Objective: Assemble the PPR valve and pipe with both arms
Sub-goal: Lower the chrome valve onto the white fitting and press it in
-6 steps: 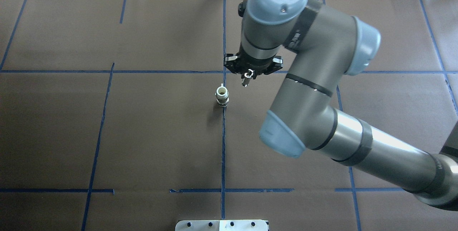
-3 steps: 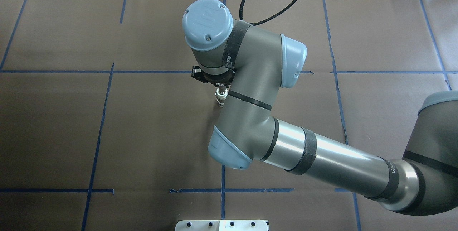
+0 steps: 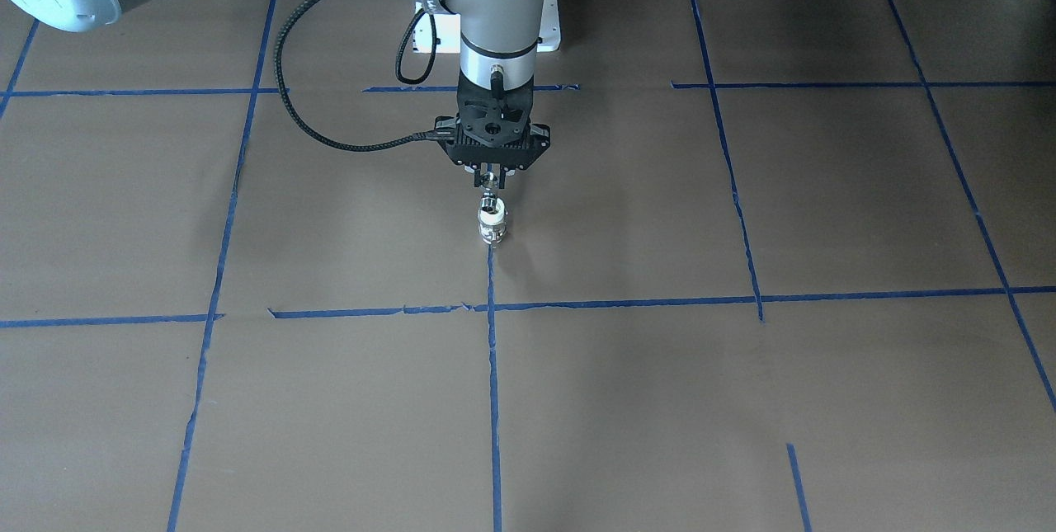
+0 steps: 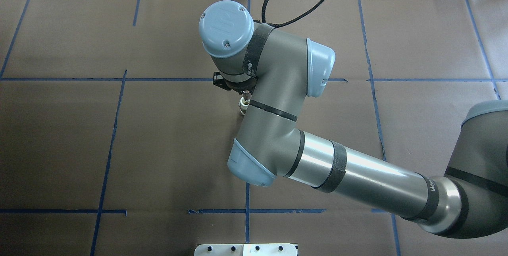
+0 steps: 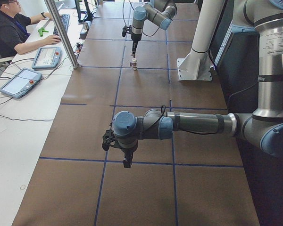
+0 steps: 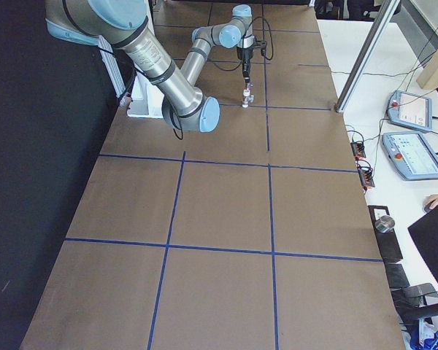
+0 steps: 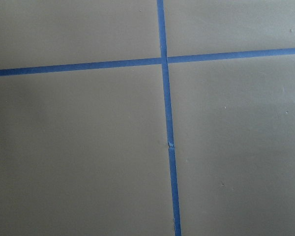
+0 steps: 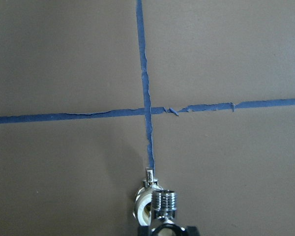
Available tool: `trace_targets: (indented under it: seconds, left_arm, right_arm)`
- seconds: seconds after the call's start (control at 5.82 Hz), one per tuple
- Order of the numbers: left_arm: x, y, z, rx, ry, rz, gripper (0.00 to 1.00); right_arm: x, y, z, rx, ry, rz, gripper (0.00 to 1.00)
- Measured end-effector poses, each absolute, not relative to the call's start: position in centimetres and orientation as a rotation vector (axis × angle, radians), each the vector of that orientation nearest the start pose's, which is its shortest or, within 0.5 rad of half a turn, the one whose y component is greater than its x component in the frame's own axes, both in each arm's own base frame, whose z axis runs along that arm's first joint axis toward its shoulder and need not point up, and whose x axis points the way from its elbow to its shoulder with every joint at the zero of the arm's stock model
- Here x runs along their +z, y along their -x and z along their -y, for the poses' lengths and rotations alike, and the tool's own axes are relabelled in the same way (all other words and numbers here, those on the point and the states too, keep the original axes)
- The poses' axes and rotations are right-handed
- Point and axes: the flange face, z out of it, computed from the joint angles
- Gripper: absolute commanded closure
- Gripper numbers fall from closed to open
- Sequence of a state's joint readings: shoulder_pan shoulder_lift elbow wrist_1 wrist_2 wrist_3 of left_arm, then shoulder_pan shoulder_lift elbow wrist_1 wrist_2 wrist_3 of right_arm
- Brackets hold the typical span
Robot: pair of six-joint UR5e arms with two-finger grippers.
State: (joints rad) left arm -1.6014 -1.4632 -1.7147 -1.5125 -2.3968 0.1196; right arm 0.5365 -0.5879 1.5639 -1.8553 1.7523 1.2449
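Observation:
The PPR valve (image 3: 492, 227) stands upright on the brown table near where blue tape lines meet; it also shows in the overhead view (image 4: 241, 107) and the right wrist view (image 8: 143, 209). My right gripper (image 3: 492, 179) points straight down over it, shut on the chrome pipe (image 3: 492, 202), which also shows in the right wrist view (image 8: 165, 201). The pipe's lower end is at the valve's top opening; I cannot tell whether it is inside. My left gripper (image 5: 127, 162) hangs over bare table far from both parts, and I cannot tell if it is open or shut.
The brown table cover (image 3: 742, 400) is marked with blue tape lines (image 3: 492, 367). The white pedestal base (image 3: 549, 25) stands behind the right gripper. A black cable (image 3: 330, 136) loops beside the right wrist. An operator (image 5: 12, 30) sits at a side desk with tablets.
My right arm has swung left with the pipe, from beside the valve to directly over it, and has come down a little onto the valve's top. The valve has not moved.

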Motion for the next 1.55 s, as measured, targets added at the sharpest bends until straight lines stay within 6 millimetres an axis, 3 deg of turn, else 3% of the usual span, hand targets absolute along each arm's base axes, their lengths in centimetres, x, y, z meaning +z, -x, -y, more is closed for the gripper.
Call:
trace_targets:
  seconds: [1.55]
  left_arm:
    - [63.95,7.37,44.20,0.076,-0.043,-0.825,0.00]
  right_arm:
    - [8.75,56.37,45.64,0.129,-0.136,0.688,1.00]
